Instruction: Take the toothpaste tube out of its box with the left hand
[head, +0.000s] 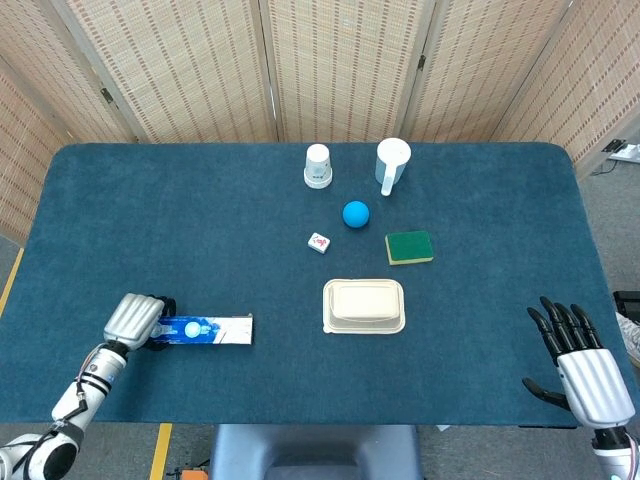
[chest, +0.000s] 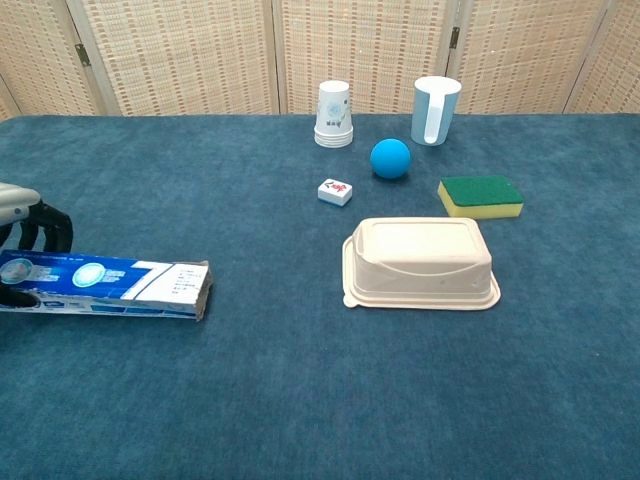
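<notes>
The blue and white toothpaste box (head: 205, 329) (chest: 110, 285) is tilted near the table's front left, its left end just off the table. My left hand (head: 135, 318) (chest: 25, 225) grips its left end, fingers curled over the top. The box's right end faces the table's middle; no tube shows outside it. My right hand (head: 580, 365) hovers at the front right corner with fingers spread, holding nothing; the chest view does not show it.
A cream lidded container (head: 364, 305) sits mid-table. Behind it are a green sponge (head: 409, 247), a blue ball (head: 355, 213), a small white tile (head: 319, 242), a paper cup (head: 318, 166) and a light blue mug (head: 392, 164). The front table edge (head: 300, 420) runs close below the box.
</notes>
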